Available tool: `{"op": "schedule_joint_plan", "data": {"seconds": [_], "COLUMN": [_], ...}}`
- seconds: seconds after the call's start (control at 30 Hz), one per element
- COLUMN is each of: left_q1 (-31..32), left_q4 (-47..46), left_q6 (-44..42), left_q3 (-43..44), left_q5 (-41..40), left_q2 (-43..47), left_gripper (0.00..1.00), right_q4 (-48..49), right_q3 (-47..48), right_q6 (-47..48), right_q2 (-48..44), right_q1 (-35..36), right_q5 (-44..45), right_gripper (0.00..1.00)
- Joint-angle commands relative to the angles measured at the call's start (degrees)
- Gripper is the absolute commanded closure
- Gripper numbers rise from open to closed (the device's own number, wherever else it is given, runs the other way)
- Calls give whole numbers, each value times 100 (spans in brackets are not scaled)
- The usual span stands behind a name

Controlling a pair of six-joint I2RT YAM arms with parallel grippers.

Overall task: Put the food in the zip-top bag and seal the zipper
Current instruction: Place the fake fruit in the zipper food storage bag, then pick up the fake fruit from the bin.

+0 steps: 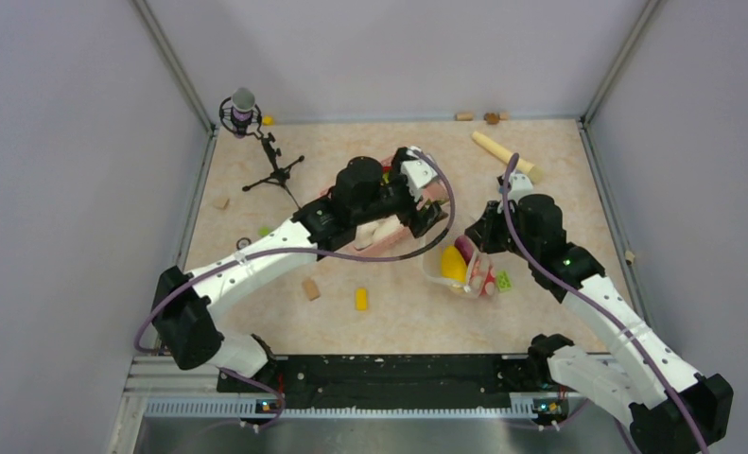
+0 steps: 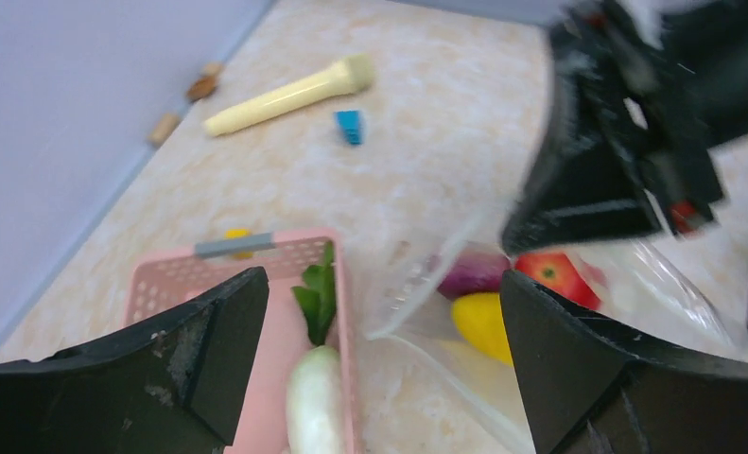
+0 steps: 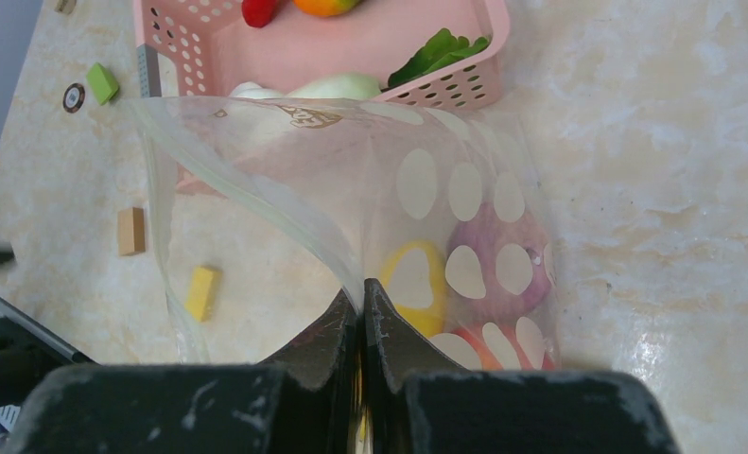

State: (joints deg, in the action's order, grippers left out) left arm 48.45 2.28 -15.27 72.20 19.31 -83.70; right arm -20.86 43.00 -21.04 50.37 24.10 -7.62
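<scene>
I see the zip-top bag [image 3: 285, 170] as clear, glossy, crinkled plastic; the basket [image 3: 176, 38] matt pink plastic; the tabletop [image 3: 653, 170] smooth, marbled; my jaws scuffed black.

Beige marbled surface [image 1: 389, 322]. A pink basket [image 2: 256, 255] lies below the left fingers [image 2: 190, 350], with a cream rod [image 2: 285, 95] well beyond them. The zip-top bag [image 3: 351, 170] lies just ahead of the right fingers [image 3: 322, 350], with a yellow block [image 3: 200, 291] and a tan block [image 3: 130, 230] to their left.
</scene>
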Motion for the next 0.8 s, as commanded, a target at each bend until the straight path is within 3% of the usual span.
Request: {"op": "schedule_joint_plan", "data": {"seconds": [0.0, 0.17, 0.37, 0.5, 0.77], "left_q1": [-158, -759, -1674, -1733, -1750], "left_q4": [-957, -629, 299, 1137, 1137], "left_q6": [1655, 2406, 2957, 2399, 1920], "left_q3": [-62, 392, 1543, 2251, 1843], "left_q5": [-2340, -2321, -1390, -1388, -1572], "left_q2": [235, -22, -562, -963, -1197], "left_gripper": [3, 3, 3, 3, 3], "right_q4": [171, 157, 155, 145, 120], "right_q3": [59, 59, 59, 60, 68], "right_q6": [27, 27, 21, 30, 45], "right_q2": [-26, -45, -6, 21, 51], "right_q1": [-13, -18, -19, -19, -18], "right_q5": [6, 65, 123, 144, 224], "right_gripper": [98, 98, 98, 98, 98]}}
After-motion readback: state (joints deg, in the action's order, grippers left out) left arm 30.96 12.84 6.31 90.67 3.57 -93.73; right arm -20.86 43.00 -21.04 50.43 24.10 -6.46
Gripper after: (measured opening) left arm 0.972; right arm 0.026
